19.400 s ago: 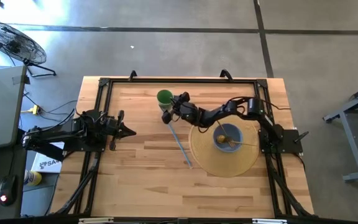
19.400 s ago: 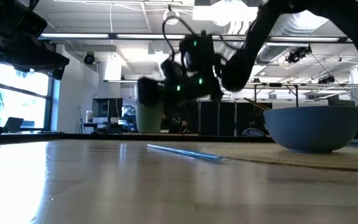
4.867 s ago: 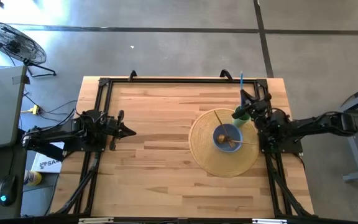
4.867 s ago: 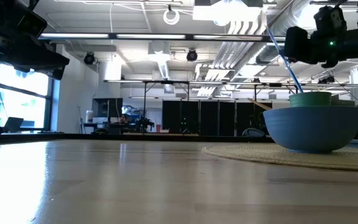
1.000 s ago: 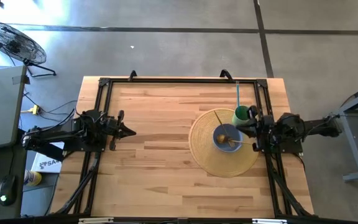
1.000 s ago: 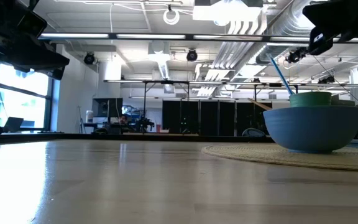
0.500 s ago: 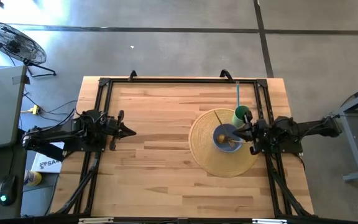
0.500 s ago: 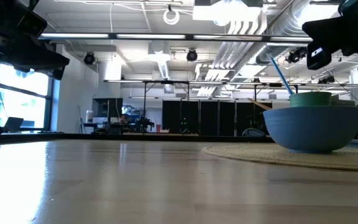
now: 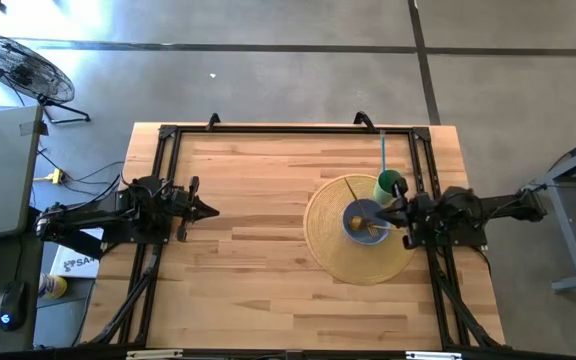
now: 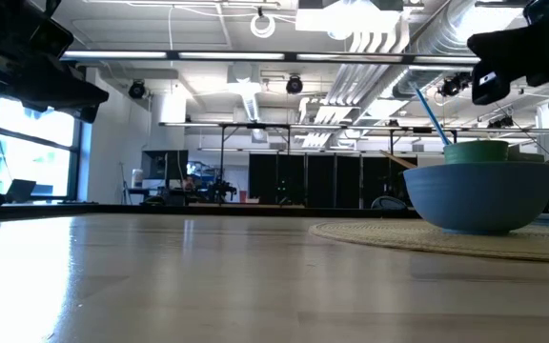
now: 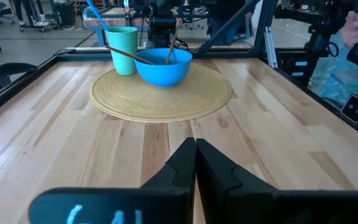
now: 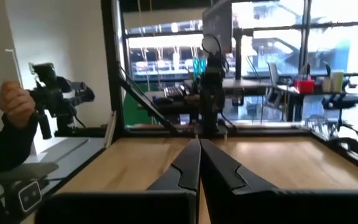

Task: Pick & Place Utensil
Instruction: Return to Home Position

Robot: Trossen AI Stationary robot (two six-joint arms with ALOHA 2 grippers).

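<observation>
Open lab hall: exposed ceiling ducts (image 10: 381, 65), concrete floor (image 9: 268, 85).

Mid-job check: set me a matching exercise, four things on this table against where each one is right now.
Things:
1. blue straw
2. gold spoon
3. green cup
4. left gripper

Places:
A. in the blue bowl
B. on the brown mat, beside the bowl
C. over the left side of the table, fingers shut
D. leaning in the green cup

Pairs: 1-D, 2-A, 3-B, 4-C.
</observation>
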